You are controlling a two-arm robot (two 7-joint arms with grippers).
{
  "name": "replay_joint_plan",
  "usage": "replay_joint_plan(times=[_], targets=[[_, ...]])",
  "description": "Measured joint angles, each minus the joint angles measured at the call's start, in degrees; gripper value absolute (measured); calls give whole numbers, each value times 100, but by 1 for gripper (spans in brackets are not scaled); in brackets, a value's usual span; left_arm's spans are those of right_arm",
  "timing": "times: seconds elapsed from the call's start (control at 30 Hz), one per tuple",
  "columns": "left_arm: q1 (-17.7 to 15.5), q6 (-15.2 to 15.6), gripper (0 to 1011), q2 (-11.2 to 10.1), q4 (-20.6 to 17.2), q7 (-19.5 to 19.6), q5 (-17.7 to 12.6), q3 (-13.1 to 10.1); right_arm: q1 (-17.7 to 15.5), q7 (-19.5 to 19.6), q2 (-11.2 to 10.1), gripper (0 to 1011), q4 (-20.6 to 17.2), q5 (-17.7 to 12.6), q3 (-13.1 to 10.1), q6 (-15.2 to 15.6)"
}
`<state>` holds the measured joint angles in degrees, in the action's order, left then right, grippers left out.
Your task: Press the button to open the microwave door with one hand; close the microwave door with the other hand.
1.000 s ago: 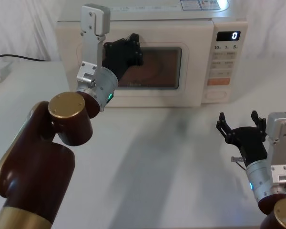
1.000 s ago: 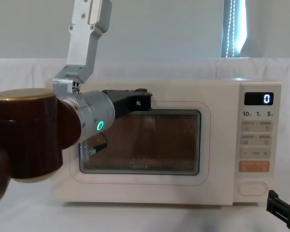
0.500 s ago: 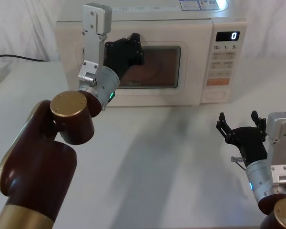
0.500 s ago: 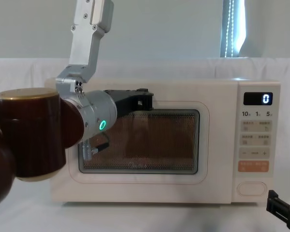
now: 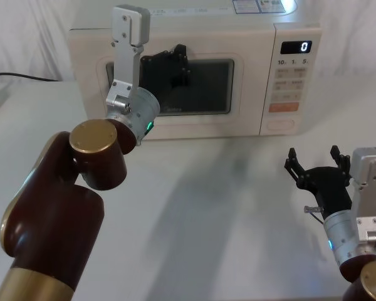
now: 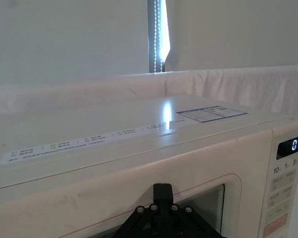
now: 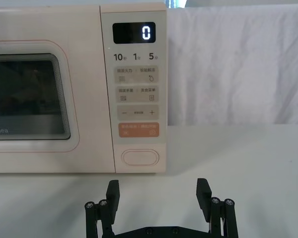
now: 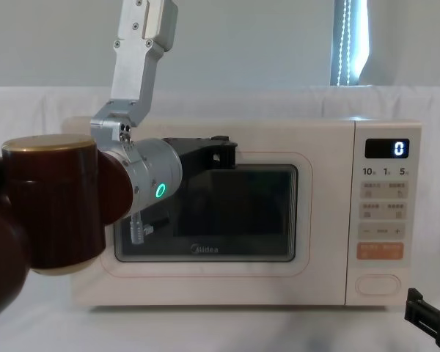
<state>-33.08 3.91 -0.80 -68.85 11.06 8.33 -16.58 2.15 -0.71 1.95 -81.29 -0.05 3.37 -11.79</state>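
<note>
My left arm, brown and gold with a silver wrist and a green ring light, reaches forward and up from the left side of the white table (image 5: 194,207), and my left gripper (image 5: 175,63) is pressed against the upper left part of the microwave door (image 5: 235,103), over the dark glass window. From the chest view that gripper (image 8: 216,150) sits flat against the top edge of the window frame; its fingers are closed. The door sits flush with the cream microwave (image 5: 81,56) body, with no gap showing along its right edge where it meets the control panel (image 5: 292,78). Further right, the panel shows a lit display reading 0 (image 7: 146,32), rows of small beige keys, an orange rectangular key (image 7: 139,130), and at the bottom the button (image 7: 140,157), a plain cream pill shape with nothing touching it (it also appears low on the panel in the chest view (image 8: 378,283)). At the far right, my right gripper (image 5: 316,164) hovers above the table, well apart from the microwave and in front of the panel, with its black fingers (image 7: 112,191) spread wide and nothing between them.
</note>
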Motion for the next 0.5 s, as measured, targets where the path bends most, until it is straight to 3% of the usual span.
replay_joint_plan(times=[0.27,0.5], targets=[[120,13,0,-31,-154,14,32,22,0,0,0,1002,0,0,0,0],[473,132,0,-121,-535,11,162,104,0,0,0,1002,0,0,0,0]])
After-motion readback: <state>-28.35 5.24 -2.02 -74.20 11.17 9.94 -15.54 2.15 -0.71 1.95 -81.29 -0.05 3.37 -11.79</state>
